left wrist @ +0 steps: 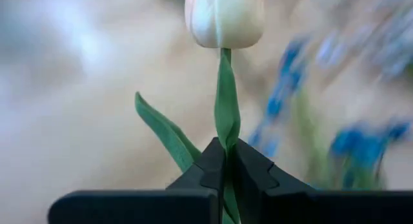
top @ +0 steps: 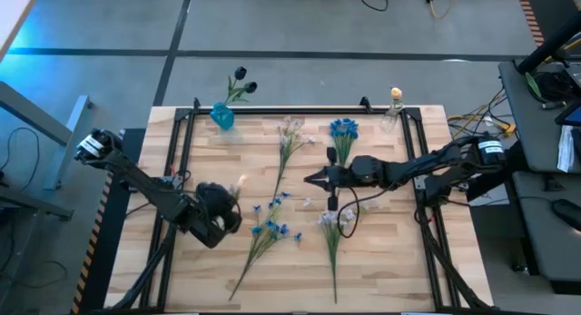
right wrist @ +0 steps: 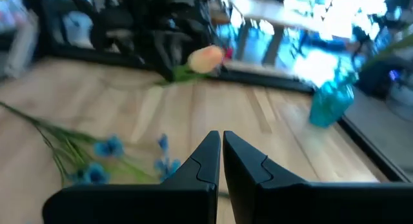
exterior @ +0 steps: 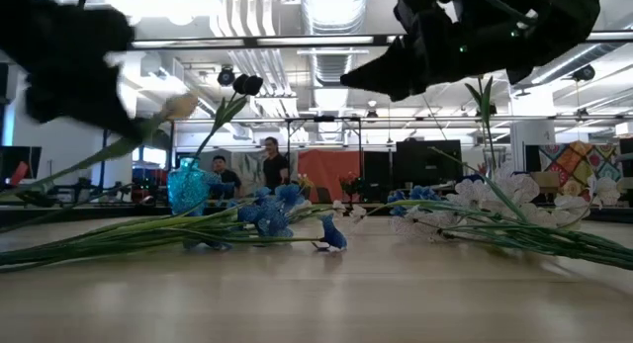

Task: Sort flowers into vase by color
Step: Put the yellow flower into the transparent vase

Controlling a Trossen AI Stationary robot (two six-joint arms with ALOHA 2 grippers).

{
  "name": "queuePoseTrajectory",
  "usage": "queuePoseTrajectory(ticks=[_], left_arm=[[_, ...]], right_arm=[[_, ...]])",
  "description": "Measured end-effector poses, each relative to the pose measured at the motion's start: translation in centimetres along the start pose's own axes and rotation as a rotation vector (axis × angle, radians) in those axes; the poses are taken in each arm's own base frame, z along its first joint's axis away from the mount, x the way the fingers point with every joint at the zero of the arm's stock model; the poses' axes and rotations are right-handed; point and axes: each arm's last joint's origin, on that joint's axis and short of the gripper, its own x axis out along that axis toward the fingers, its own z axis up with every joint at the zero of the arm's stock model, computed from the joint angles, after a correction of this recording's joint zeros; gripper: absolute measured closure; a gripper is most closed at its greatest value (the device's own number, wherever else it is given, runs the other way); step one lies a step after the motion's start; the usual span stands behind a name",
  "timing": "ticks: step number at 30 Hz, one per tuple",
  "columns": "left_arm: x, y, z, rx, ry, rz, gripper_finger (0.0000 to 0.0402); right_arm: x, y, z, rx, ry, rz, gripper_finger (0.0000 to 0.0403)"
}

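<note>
While most flowers lie loose on the table (top: 381, 260), sorting looks barely begun. A blue vase (top: 222, 115) at the back-left edge holds two dark blossoms (top: 241, 83); a small clear vase (top: 393, 111) at the back right seems to hold a pale bud, too small to tell for sure.

Left gripper (left wrist: 226, 161), near the table's front-left, is clamped tight on the green stem of a peach tulip (left wrist: 224, 17), bud above the fingers; the tulip looks lifted off the wood. Right gripper (right wrist: 221, 150) hovers over mid-table, fingers pressed together w/ nothing between them.

Still on the wood: a bright blue bunch (top: 343, 129) toward the back, a pale white-lilac sprig (top: 290, 133) beside it, a blue sprig (top: 272, 224) at front centre, and a white sprig (top: 331, 224) just right of that. So approx. four left, plus the held tulip.

Surface is pale wood planks inside a black frame. Room beyond: open workshop w/ ceiling ducts, bright lights, screens, and two people (exterior: 247, 170) standing far back.
</note>
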Motion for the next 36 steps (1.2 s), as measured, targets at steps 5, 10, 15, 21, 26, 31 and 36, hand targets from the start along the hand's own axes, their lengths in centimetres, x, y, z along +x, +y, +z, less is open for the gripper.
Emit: queuePoseTrajectory(ticks=[5,10,15,21,26,31,36], left_arm=[[0.3,-1.9,3.3,0.154,-0.231,-0.068,0.0401],[1.9,-3.2,7.0,0.3,-0.305,-0.286,0.0401],[4.3,-2.5,10.0,0.404,-0.352,-0.43,0.0401],[6.4,-2.1,12.7,0.479,-0.537,-0.62,0.0401],[7.4,-1.8,13.7,0.503,-0.634,-0.68,0.0402],[7.6,-1.8,13.9,0.541,-0.68,-0.681,0.0402],[7.6,-1.7,14.1,0.542,-0.701,-0.678,0.0401]], right_arm=[[0.1,-0.1,-0.3,-0.002,-0.067,0.005,0.039],[1.2,-0.1,-0.4,0.02,-0.044,0.009,0.039],[1.7,0.0,-0.5,0.048,-0.042,0.017,0.039],[2.1,-0.2,0.6,0.11,-0.084,0.034,0.0388],[2.6,-0.3,1.7,0.144,-0.118,0.033,0.0353],[2.6,-0.3,2.0,0.164,-0.129,0.033,0.0289],[2.5,-0.4,2.4,0.168,-0.167,0.029,0.0244]])
